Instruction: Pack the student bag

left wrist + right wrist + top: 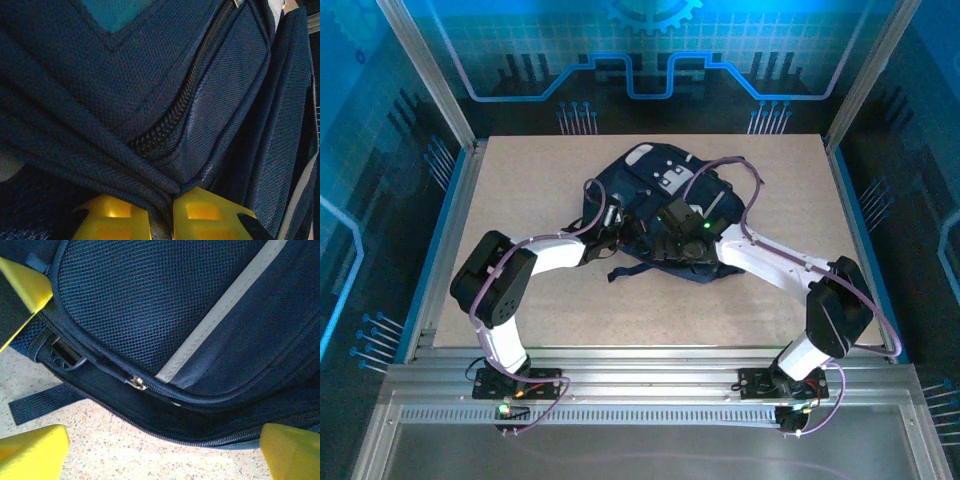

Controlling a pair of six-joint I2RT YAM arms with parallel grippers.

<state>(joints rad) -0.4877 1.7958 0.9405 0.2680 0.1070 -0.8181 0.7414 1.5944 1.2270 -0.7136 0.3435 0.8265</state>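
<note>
The student bag [665, 200] lies flat just toward 12 o'clock of the tabletop's [520, 190] middle. The left fingers [205, 212] are nearly closed, pinching a fold of navy fabric at its 9 o'clock side. The right fingers [35, 452] stand wide and empty over its 6 o'clock edge. Likely opening a compartment: hold the pinch taut and centre the right fingers on the metal zipper pull [135, 383] before closing.

Student bag [638, 200]: large backpack of dark navy fabric, laid flat at the middle of the table [520, 180], toward the far side. White-grey patches [670, 181] are carried at its far end. A mesh panel [135, 305], a pale stripe [220, 310], an open zipper [170, 120] and a black strap [42, 402] lying on the tabletop are noted.
</note>
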